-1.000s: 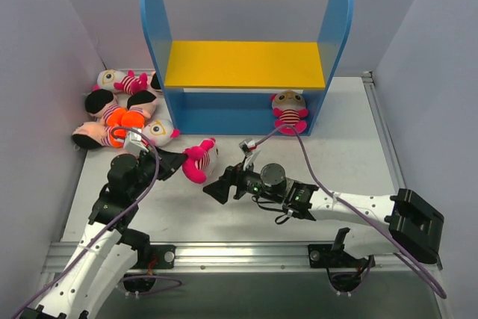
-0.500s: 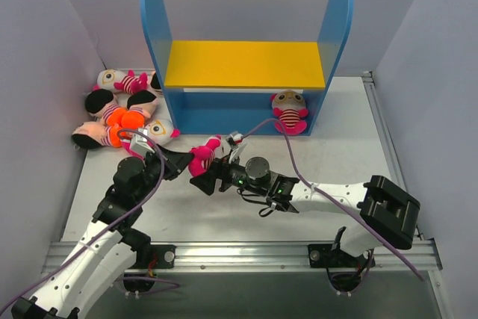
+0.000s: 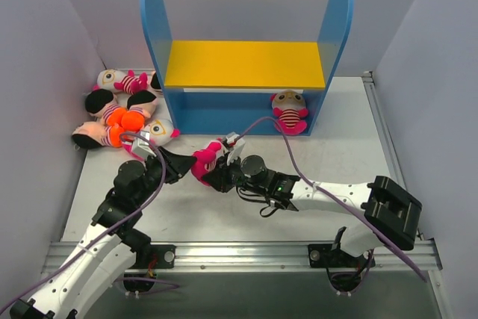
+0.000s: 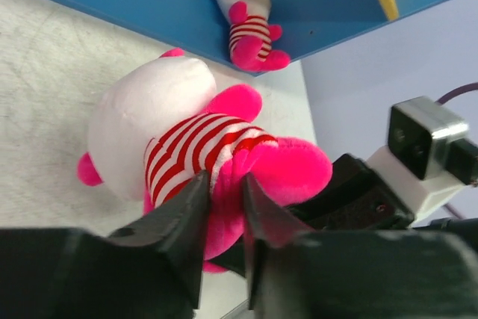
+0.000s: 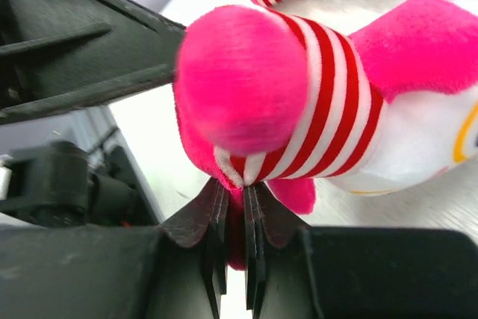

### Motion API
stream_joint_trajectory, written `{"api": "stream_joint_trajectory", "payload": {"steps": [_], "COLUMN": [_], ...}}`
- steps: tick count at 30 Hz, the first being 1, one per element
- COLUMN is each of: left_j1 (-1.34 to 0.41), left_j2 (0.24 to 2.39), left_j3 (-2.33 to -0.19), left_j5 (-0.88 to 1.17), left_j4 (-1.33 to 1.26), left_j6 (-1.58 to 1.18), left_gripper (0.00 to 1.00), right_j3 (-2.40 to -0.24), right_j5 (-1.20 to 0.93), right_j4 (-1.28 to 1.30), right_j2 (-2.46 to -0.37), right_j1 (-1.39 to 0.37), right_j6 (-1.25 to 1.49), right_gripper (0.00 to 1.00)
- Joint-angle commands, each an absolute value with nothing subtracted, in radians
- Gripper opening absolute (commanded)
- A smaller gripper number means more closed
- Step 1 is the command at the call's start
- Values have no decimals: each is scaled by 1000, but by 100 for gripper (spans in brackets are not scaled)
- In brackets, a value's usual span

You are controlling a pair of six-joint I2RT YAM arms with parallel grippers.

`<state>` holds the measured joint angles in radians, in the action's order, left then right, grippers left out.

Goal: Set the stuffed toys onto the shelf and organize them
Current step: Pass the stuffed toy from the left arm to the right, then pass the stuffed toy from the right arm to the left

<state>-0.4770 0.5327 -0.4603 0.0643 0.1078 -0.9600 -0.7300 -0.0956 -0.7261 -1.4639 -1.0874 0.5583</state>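
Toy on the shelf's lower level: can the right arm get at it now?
Likely not yet: the right pincer is shut on the striped toy. Otherwise the way to the shelf toy looks free.

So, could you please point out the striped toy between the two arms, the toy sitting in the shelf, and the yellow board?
Striped toy between the arms (image 3: 202, 162): top view, its magenta body.
Toy sitting in the shelf (image 3: 290, 114): top view, its striped chest.
Yellow board (image 3: 245, 63): top view, its bare middle.

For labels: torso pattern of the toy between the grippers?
The toy has a red-and-white striped torso; best in right wrist view.
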Motion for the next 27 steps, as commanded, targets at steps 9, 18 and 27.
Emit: {"api": "stream_joint_trajectory", "payload": {"steps": [9, 18, 27], "left_j1": [-482, -480, -479], "left_j2": [578, 721, 834], "left_j3": [-635, -683, -634], "left_j5": [112, 164, 287], "left_j4": [360, 419, 318], "left_j6": [-847, -838, -887], "left_gripper": [81, 91, 94], "right_j3": [-949, -999, -1008], "right_j5": [-35, 70, 175], "right_j4": [-60, 150, 218], "right_j2": [-1374, -1390, -1391], "right_j1": [-1104, -1175, -1281], "right_j6": [0, -207, -298], "right_gripper": [0, 0, 0]}}
